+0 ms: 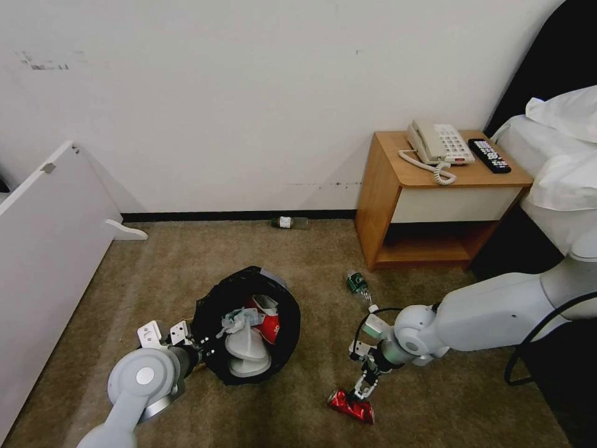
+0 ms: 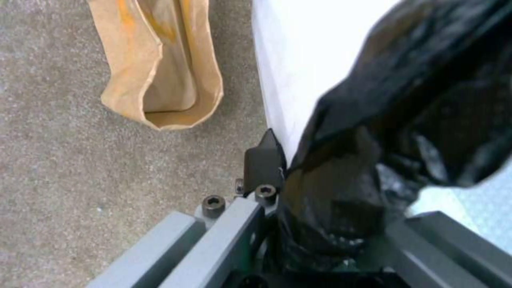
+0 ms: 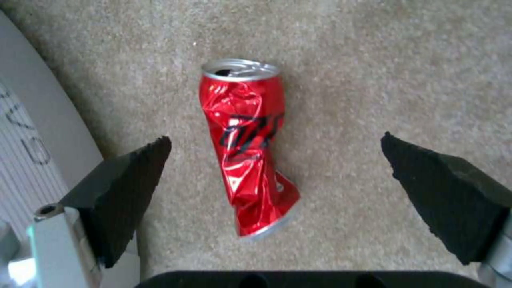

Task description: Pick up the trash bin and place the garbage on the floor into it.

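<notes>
A crushed red metal can point(image 3: 248, 152), glossy and creased, lies on matt beige short-pile carpet point(image 3: 373, 80). Nearby: a crinkled, shiny black plastic bag point(image 2: 416, 120) over a smooth white plastic bin point(image 2: 299, 60), and a brown paper bag point(image 2: 160, 64) (matt, softly creased).

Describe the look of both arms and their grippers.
Both arms are smooth light-grey shells with round joint caps. A black cable loops along the right arm. The right gripper has silver finger bars tipped with black ribbed wedge pads. The left gripper has grey bars, hex bolts and a black pad.
</notes>
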